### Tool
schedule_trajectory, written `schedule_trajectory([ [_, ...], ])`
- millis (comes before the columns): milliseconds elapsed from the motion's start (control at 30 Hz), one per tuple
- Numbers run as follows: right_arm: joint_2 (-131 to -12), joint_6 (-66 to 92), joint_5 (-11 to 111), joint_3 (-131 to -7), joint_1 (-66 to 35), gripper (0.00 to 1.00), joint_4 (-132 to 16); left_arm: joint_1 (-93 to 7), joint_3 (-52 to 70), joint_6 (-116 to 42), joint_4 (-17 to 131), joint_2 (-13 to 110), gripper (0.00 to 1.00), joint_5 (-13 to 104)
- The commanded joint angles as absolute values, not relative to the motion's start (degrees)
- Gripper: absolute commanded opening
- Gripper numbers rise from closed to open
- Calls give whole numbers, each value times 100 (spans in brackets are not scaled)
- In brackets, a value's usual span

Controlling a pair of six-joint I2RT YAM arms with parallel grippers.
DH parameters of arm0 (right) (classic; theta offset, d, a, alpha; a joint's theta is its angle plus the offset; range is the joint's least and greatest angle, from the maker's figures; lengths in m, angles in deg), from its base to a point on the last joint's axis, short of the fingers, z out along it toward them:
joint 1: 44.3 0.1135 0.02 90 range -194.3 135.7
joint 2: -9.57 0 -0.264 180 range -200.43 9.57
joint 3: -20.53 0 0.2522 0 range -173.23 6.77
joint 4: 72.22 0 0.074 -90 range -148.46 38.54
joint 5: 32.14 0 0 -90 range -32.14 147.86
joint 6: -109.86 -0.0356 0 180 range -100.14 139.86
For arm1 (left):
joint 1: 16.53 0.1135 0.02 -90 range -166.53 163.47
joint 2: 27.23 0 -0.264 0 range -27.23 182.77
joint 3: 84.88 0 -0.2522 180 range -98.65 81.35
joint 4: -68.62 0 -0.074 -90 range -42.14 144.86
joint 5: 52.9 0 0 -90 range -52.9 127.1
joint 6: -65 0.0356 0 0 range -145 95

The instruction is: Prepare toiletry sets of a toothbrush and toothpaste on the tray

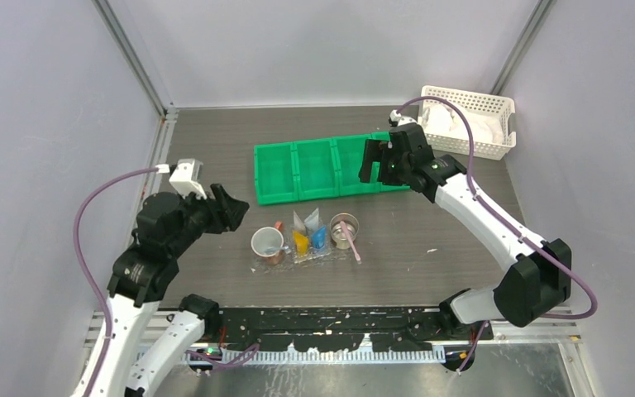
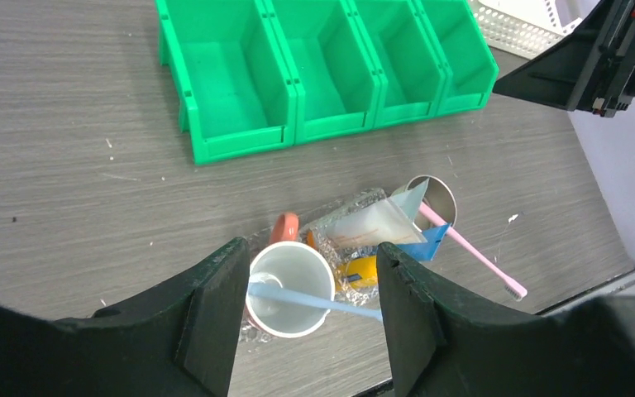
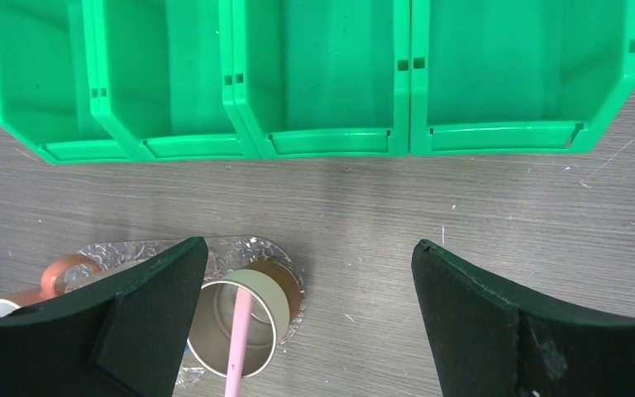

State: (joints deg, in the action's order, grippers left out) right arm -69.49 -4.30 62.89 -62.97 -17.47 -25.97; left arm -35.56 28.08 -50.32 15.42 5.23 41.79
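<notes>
My left gripper [image 1: 233, 208] hangs just left of the tray [image 2: 362, 201], jaws apart with nothing between them. My right gripper [image 1: 378, 164] hovers over the green bin [image 1: 298, 169], jaws spread wide and empty too.

On the tray stand a white cup [image 2: 289, 285] and a metal cup [image 1: 345, 230], with the toothpaste tubes [image 1: 309, 238] propped between them. The pink toothbrush [image 2: 473, 252] leans out of the metal cup, handle end inside and bristle head out past the tray's edge. Its long axis slants toward the near right corner of the table. The pale blue toothbrush [image 2: 318, 303] sits in the white cup, its length running out over the rim toward the tubes.

My worry is that the pink brush sticks out like a lever. A finger clipping it could tip the metal cup or drag the light, crinkly tray sideways — and the tubes, leaning on one another, would likely topple with it.
</notes>
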Motion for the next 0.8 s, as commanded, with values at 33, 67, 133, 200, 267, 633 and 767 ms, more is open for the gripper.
schedule_trajectory([
  [33,-7060,-490,6152,-6393,-1817,100,-2833,-3636,2078,-4615,1660,1391,59,4382],
  [67,-7066,-500,6147,-6398,-1813,100,-2825,-3711,2023,-4575,1735,1514,59,4268],
  [133,-7067,-492,6125,-6373,-1831,100,-2840,-3912,1841,-4460,1785,1782,59,4074],
  [200,-7095,-490,6112,-6380,-1855,100,-2836,-4166,1635,-4393,1753,2157,59,3888],
  [267,-7121,-492,6062,-6387,-1876,100,-2841,-4583,1608,-4319,1939,2253,59,3677],
  [633,-7222,-489,5900,-6365,-1943,100,-2850,-7469,2295,-3903,2614,1604,58,1571],
  [767,-7276,-509,5859,-6341,-1941,100,-2870,-8471,2546,-4063,2425,1688,57,612],
])
